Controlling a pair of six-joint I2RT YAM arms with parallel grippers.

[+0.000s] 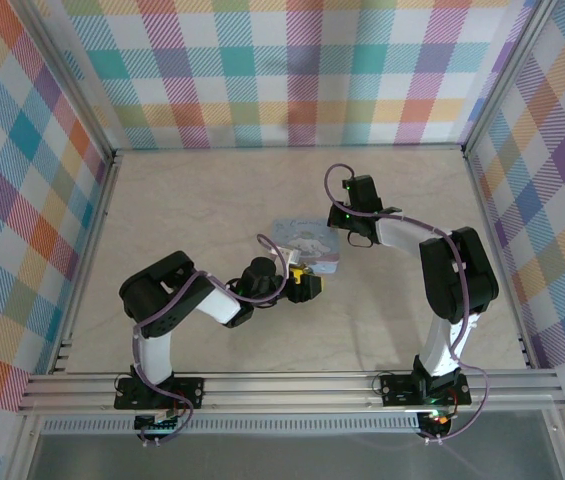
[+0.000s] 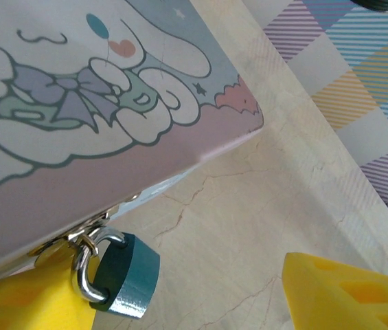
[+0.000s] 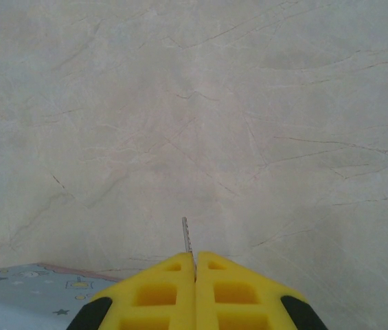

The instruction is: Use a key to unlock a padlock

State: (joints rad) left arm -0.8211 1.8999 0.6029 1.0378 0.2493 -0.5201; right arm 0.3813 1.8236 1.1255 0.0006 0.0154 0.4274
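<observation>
My right hand (image 3: pixel 195 265) pinches the key (image 3: pixel 186 236); my spread left hand (image 2: pixel 187 302) should clamp the padlock (image 2: pixel 130 276) squarely first.

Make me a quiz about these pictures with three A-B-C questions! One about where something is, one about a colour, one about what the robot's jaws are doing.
1. Where does the padlock hang? A. On the clasp of the tin box. B. From the right jaws. C. On a wall hook.
2. What colour is its body? A. Red. B. Yellow. C. Dark blue.
3. What are the right jaws doing? A. Wide open. B. Shut on the key. C. Shut on the padlock.
1 A: it loops through the clasp. 2 C: the body shows dark blue. 3 B: the key's blade pokes out between closed jaws.
</observation>
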